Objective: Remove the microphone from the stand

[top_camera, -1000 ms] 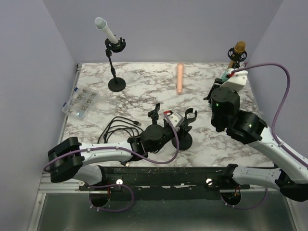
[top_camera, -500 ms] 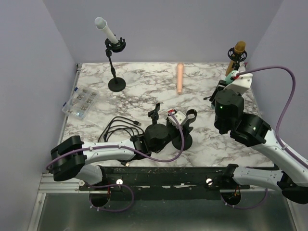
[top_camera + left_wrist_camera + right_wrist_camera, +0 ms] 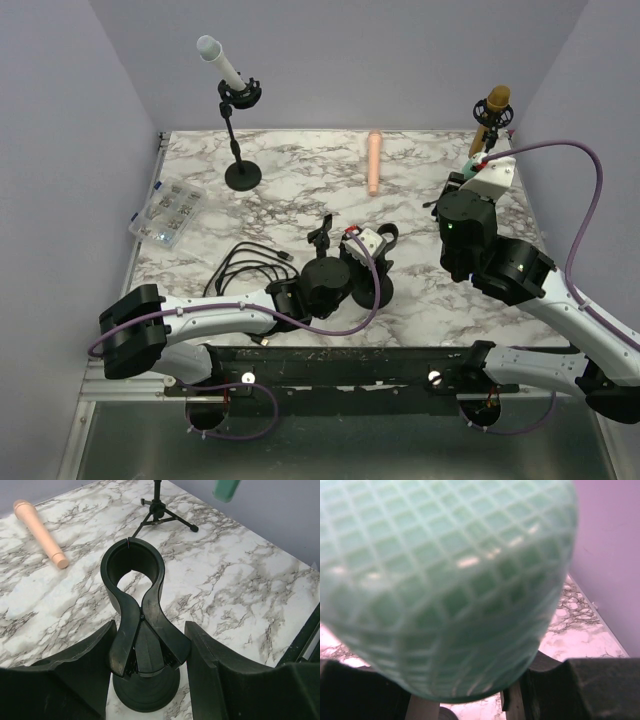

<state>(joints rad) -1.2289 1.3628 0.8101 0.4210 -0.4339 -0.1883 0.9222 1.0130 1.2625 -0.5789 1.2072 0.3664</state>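
Note:
A black clip stand [image 3: 139, 630] stands on the marble table at centre, and its ring is empty. It also shows in the top view [image 3: 375, 285]. My left gripper [image 3: 149, 672] has a finger on each side of the clip's lower part and holds it. My right gripper [image 3: 478, 160] is shut on a green microphone [image 3: 440, 580], held in the air at the right, clear of the stand. The microphone's mesh head fills the right wrist view. Its end shows at the top of the left wrist view [image 3: 227, 490].
A white microphone [image 3: 222, 65] sits on a stand at the back left. A gold microphone [image 3: 495, 103] sits on a tripod [image 3: 160, 515] at the back right. A peach microphone [image 3: 374, 162] lies on the table. Black cables [image 3: 245, 265] and a clear parts box [image 3: 168, 212] lie left.
My left gripper and the black stand have shifted a little to the left. My right gripper has kept the green microphone almost still.

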